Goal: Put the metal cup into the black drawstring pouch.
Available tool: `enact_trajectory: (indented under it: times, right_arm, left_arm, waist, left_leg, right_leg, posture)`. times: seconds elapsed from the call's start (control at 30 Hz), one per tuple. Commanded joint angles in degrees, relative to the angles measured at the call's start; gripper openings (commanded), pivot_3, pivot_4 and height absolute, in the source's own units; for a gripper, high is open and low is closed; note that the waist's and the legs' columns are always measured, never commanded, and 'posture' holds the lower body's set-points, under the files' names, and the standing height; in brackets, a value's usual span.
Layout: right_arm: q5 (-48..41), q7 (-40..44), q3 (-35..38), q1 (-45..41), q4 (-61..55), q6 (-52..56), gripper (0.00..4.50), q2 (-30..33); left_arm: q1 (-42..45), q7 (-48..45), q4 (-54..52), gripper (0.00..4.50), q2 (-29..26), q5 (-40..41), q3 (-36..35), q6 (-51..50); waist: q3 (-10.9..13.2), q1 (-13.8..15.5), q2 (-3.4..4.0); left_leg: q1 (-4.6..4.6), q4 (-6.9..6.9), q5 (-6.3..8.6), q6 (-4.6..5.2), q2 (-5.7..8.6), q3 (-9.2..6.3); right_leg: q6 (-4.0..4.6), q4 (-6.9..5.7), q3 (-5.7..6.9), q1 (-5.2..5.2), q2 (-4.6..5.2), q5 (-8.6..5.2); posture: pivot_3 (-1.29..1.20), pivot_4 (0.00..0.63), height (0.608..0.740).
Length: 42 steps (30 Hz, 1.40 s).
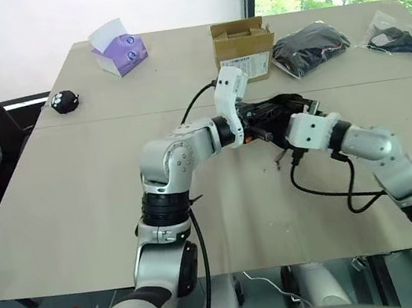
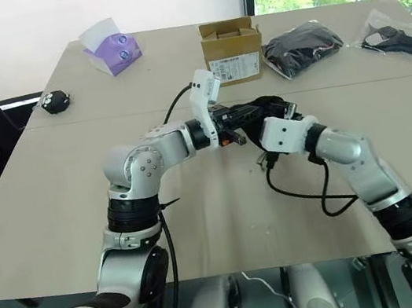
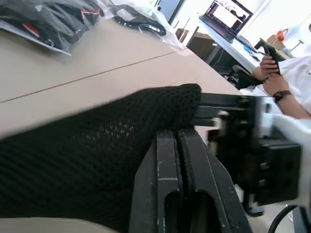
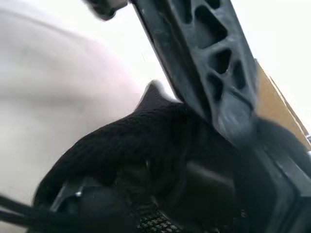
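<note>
While both arms meet over the middle of the table (image 1: 83, 223), here is the scene, left to right. A small round black lump (image 1: 64, 101) sits at the far left edge, then a purple tissue box (image 1: 120, 53) further back.

Centre: the left gripper (image 3: 177, 145) has its fingers pressed together on the mesh edge of the black drawstring pouch (image 3: 87, 165), which it holds up off the tabletop. In the head views the pouch (image 1: 274, 110) reads as a dark mass stretched roughly sideways between the two hands, with its long axis about level (which end is the mouth can't be told). The metal cup can't be made out.

The right gripper (image 1: 283, 116) is right against the pouch from the other side. In its wrist view the fabric (image 4: 126, 141) bunches just past one black finger (image 4: 209, 63); its jaws are fairly wide open.

Back right: a cardboard box (image 1: 244, 51), a black bundle in clear wrap (image 1: 311, 48), and a second plastic-wrapped item (image 1: 401, 40).
</note>
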<state>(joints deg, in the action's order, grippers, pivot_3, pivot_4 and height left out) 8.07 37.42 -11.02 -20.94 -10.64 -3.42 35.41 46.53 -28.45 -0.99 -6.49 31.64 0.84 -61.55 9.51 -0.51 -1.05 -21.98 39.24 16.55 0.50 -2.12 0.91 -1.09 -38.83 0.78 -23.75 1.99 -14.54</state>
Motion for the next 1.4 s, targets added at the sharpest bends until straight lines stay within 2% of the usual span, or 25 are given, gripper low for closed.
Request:
enact_trajectory:
  times: [0.03, 0.2, 0.23, 0.33, 0.43, 0.53, 0.6, 0.7, 0.8, 0.93, 1.03, 1.07, 1.1, 1.2, 1.27, 1.33, 1.4]
  right_arm:
    - [-5.5, 3.6, 3.9, 0.6, -7.1, -1.7, 3.66, 2.1]
    - [-11.4, 2.9, 9.6, 1.7, -10.5, -0.9, 3.66, 1.8]
    - [-14.8, 1.8, 11.9, 2.9, -11.2, 0.9, 3.66, 0.3]
    - [-29.3, 0.7, 17.3, 9.4, -14.6, 13.6, 3.66, -3.0]
    - [-40.2, 0.2, 17.3, 16.7, -19.2, 27.4, 3.66, -3.4]
    - [-41.0, -3.3, 13.7, 19.1, -21.4, 34.2, 3.66, -4.7]
    - [-42.4, -8.1, 12.5, 18.3, -21.2, 38.4, 3.66, -8.5]
    - [-38.8, -12.6, 9.9, 15.7, -17.9, 39.2, 3.66, -13.1]
    - [-41.6, -15.4, 9.5, 13.2, -15.3, 41.6, 3.66, -19.1]
    - [-41.4, -16.9, 9.7, 10.9, -13.5, 42.8, 3.66, -22.6]
    - [-41.9, -17.0, 10.2, 10.7, -13.5, 44.3, 2.91, -22.7]
    - [-41.9, -16.9, 10.3, 10.8, -13.7, 44.5, 2.25, -22.7]
    - [-42.1, -16.9, 10.4, 11.0, -14.0, 44.6, 2.09, -22.6]
    - [-42.7, -16.8, 10.9, 11.3, -15.0, 45.3, 0.67, -22.2]
    - [-43.5, -16.7, 11.2, 12.3, -17.1, 46.5, 0.07, -21.3]
    - [-44.5, -17.0, 11.8, 13.3, -19.8, 48.1, 0.07, -20.1]
    - [-44.4, -16.3, 12.2, 13.3, -22.6, 50.4, 0.07, -16.4]
  left_arm:
    - [1.8, 1.6, 1.7, 0.00, 0.7, -0.4, -1.9, 2.8]
    - [2.7, 3.3, 4.3, 0.00, 1.3, -0.6, -3.0, 3.8]
    - [2.8, 3.5, 4.6, 0.00, 1.4, -0.4, -3.2, 3.8]
    - [3.3, 4.0, 5.4, 0.00, 1.9, 0.3, -4.2, 3.6]
    - [3.5, 4.1, 5.7, 0.00, 2.3, 0.4, -4.2, 3.7]
    - [3.5, 4.3, 6.0, 0.00, 2.6, 0.5, -4.4, 3.5]
    - [3.6, 4.4, 6.1, 0.00, 2.7, 0.5, -4.5, 3.4]
    - [3.7, 4.3, 6.1, 0.00, 2.7, 0.7, -4.5, 3.2]
    - [3.6, 4.1, 6.2, 0.00, 2.6, 0.4, -3.7, 3.2]
    - [3.7, 4.1, 6.1, 0.00, 2.6, 0.5, -3.5, 3.1]
    - [3.8, 4.1, 6.1, 0.00, 2.5, 0.5, -3.5, 3.3]
    - [3.7, 4.1, 6.1, 0.00, 2.6, 0.5, -3.5, 3.3]
    - [3.5, 4.1, 6.1, 0.00, 2.5, 0.5, -3.4, 3.3]
    - [3.2, 4.0, 5.9, 0.00, 2.4, 0.4, -3.2, 3.2]
    - [3.0, 4.1, 6.0, 0.00, 2.4, 0.3, -3.1, 3.4]
    - [3.2, 4.4, 6.3, 0.00, 2.5, 0.2, -3.3, 3.6]
    - [3.4, 4.6, 6.7, 0.00, 2.6, 0.1, -3.4, 3.9]
  waist:
    - [0.0, -0.2, 0.00]
    - [0.0, -0.1, -0.03]
    - [0.0, -0.1, -0.03]
    - [0.0, 0.3, -0.05]
    - [0.0, 1.0, -0.06]
    - [0.0, 0.9, -0.04]
    - [0.0, 0.7, -0.04]
    - [0.0, 0.2, -0.04]
    - [0.0, 0.0, -0.04]
    - [0.0, 0.0, -0.04]
    - [0.0, 0.1, -0.04]
    - [0.0, 0.1, -0.04]
    - [0.0, 0.1, -0.04]
    - [0.0, 0.0, -0.04]
    - [0.0, -0.1, -0.04]
    - [0.0, -0.1, -0.04]
    - [0.0, -0.1, -0.04]
  left_leg:
    - [0.02, 0.00, 0.00, 0.00, 0.00, 0.01]
    - [0.06, 0.00, 0.00, 0.00, -0.02, -0.02]
    - [0.05, 0.00, 0.00, 0.00, -0.01, -0.01]
    - [0.02, 0.00, 0.00, 0.00, -0.03, -0.02]
    - [-0.02, -0.01, 0.00, 0.00, -0.05, -0.01]
    - [0.02, -0.01, 0.01, 0.02, -0.03, 0.02]
    - [0.08, -0.01, 0.14, 0.25, -0.01, 0.03]
    - [0.11, 0.01, 0.14, 0.25, -0.03, 0.00]
    - [0.08, 0.01, 0.14, 0.25, -0.02, 0.01]
    - [0.02, -0.01, 0.01, 0.03, -0.02, -0.02]
    - [-0.03, -0.01, 0.01, 0.02, -0.01, -0.06]
    - [-0.03, -0.01, 0.01, 0.02, 0.00, -0.05]
    - [-0.03, -0.01, 0.01, 0.02, -0.01, -0.05]
    - [0.00, -0.01, 0.14, 0.24, 0.00, -0.05]
    - [0.00, -0.02, 0.14, 0.24, -0.01, -0.07]
    - [-0.01, -0.02, 0.14, 0.25, -0.01, -0.09]
    - [-0.02, -0.03, 0.14, 0.25, -0.01, -0.08]
  right_leg:
    - [0.00, -0.01, -0.01, 0.00, 0.00, 0.00]
    - [0.00, -0.07, 0.01, 0.00, -0.06, 0.00]
    - [0.00, -0.07, 0.01, 0.00, -0.05, 0.00]
    - [0.00, -0.03, 0.02, 0.02, -0.01, 0.00]
    - [0.00, 0.01, 0.05, 0.03, 0.05, 0.00]
    - [0.01, -0.01, -0.02, 0.02, 0.04, 0.00]
    - [0.01, -0.05, -0.06, 0.03, -0.01, 0.00]
    - [0.01, -0.09, -0.06, 0.03, -0.08, 0.00]
    - [0.01, -0.04, -0.04, 0.02, -0.09, 0.00]
    - [0.00, -0.02, -0.02, 0.00, -0.05, 0.00]
    - [0.00, 0.02, 0.03, 0.00, -0.02, 0.00]
    - [0.00, 0.02, 0.03, 0.00, -0.01, 0.00]
    - [0.00, 0.02, 0.03, 0.00, -0.01, 0.00]
    - [0.00, -0.01, 0.02, 0.00, -0.03, 0.00]
    - [0.00, -0.02, 0.03, 0.00, -0.04, 0.00]
    - [0.00, -0.01, 0.04, 0.00, -0.05, 0.00]
    - [0.00, 0.00, 0.03, 0.00, -0.03, 0.00]
  posture:
    - [0.00, 0.150, 0.715]
    - [0.00, 0.150, 0.715]
    - [0.00, 0.150, 0.715]
    - [0.00, 0.150, 0.715]
    - [0.00, 0.150, 0.715]
    - [0.00, 0.150, 0.715]
    - [0.00, 0.150, 0.715]
    - [0.00, 0.150, 0.715]
    - [0.00, 0.150, 0.715]
    - [0.00, 0.150, 0.715]
    - [0.00, 0.150, 0.715]
    - [0.00, 0.150, 0.715]
    - [0.00, 0.150, 0.715]
    - [0.00, 0.150, 0.715]
    - [0.00, 0.150, 0.715]
    - [0.00, 0.150, 0.715]
    - [0.00, 0.150, 0.715]
